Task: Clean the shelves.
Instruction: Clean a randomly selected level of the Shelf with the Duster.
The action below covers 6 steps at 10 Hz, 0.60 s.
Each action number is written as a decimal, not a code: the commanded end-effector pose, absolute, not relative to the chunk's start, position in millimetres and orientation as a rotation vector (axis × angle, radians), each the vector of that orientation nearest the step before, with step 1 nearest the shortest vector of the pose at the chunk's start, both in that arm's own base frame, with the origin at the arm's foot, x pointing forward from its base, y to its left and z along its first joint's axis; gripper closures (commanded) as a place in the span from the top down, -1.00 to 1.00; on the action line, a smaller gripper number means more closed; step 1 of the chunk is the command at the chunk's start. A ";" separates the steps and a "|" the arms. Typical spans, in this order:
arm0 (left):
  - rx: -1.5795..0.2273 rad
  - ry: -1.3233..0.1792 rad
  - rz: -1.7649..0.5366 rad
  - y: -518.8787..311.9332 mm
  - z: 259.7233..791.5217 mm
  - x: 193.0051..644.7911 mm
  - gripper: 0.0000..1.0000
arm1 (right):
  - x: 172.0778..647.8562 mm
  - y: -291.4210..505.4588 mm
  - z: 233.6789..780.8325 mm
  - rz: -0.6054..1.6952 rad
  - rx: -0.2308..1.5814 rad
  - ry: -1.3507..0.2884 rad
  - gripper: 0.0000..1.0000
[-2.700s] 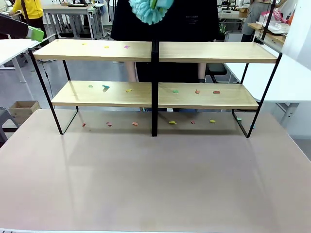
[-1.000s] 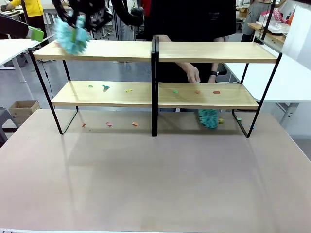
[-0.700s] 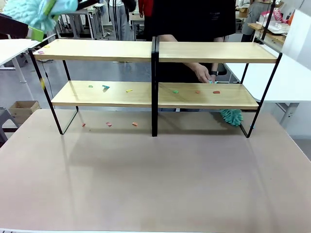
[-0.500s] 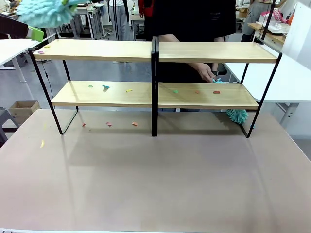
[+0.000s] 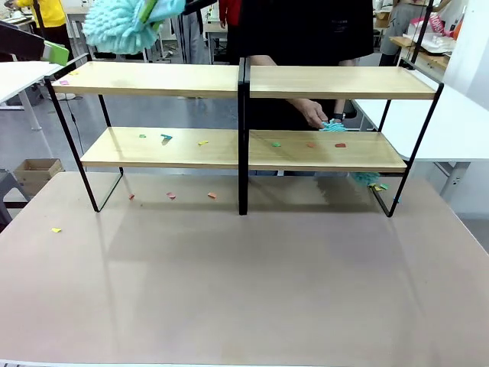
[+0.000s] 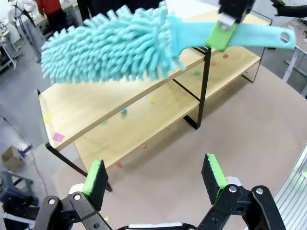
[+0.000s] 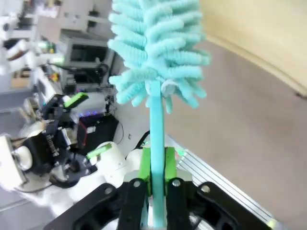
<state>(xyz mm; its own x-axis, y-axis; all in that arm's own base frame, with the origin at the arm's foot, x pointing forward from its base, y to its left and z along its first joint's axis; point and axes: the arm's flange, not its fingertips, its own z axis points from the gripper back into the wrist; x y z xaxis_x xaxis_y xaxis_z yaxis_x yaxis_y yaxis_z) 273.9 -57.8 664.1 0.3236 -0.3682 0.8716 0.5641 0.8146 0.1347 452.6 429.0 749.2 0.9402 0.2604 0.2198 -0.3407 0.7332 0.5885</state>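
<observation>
right hand (image 7: pixel 156 165) pinches a teal duster (image 7: pixel 158 57) above the shelves (image 5: pixel 153 79) (coloured scraps (image 5: pixel 171 196) dot the beige table (image 5: pixel 244 290)).

Up high at far left, a teal fluffy duster (image 5: pixel 118 27), head pointing left; from the left wrist its flat handle (image 6: pixel 261 37) ends in a hang-hole. Low on the right, a second teal duster (image 5: pixel 365 178), blurred, its head just beside a couple of yellow and green scraps (image 5: pixel 380 186) on the bench (image 5: pixel 244 290). One yellow scrap (image 5: pixel 56 229) lies alone near the bench's left edge, three reddish scraps (image 5: pixel 171 196) in a row farther back. On the floor at left, an open cardboard box (image 5: pixel 37 172). A left white table (image 5: pixel 19 76) and a right white table (image 5: pixel 458 126) flank the scene, and a person in a black top (image 5: pixel 306 30) stands across the bench
</observation>
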 end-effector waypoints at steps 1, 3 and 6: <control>-0.216 -1.081 -0.627 -56.3 663.0 274.4 1.00 | 385.6 320.2 760.0 0.381 0.658 -0.130 -0.75; -0.216 -1.081 -0.627 -56.3 663.0 274.4 1.00 | 332.5 223.0 759.7 0.232 0.615 -0.113 -0.75; -0.216 -1.081 -0.627 -56.3 663.0 274.4 1.00 | 273.3 132.8 732.4 0.295 0.712 -0.160 -0.75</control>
